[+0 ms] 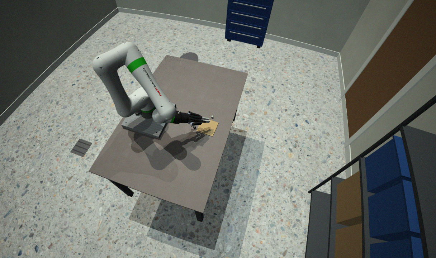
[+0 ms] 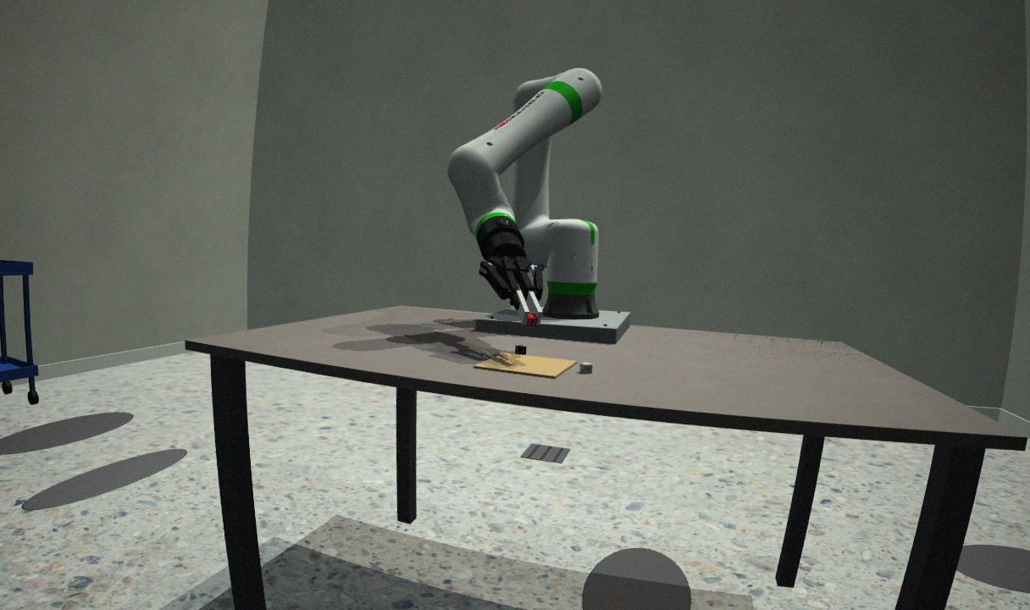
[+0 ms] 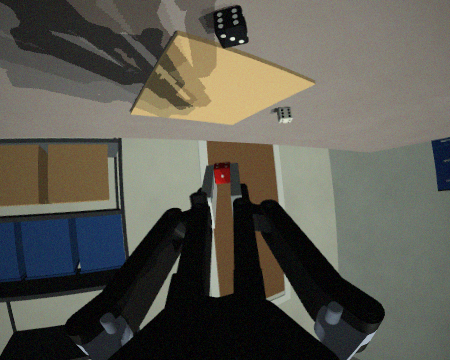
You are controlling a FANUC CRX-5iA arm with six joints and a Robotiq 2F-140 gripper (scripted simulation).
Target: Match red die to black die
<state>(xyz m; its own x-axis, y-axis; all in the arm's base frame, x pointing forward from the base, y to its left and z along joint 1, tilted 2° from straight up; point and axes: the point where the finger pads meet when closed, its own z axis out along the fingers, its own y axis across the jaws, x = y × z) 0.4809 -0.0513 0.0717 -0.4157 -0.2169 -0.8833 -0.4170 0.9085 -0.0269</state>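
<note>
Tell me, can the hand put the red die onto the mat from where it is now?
Probably yes. The hand grips the red die above the table, close to the mat. Nothing stands between them; the black die sits just beside the mat's edge.

Red die [image 3: 220,174] pips mostly hidden between the claw [image 3: 221,188] fingertips.
</note>
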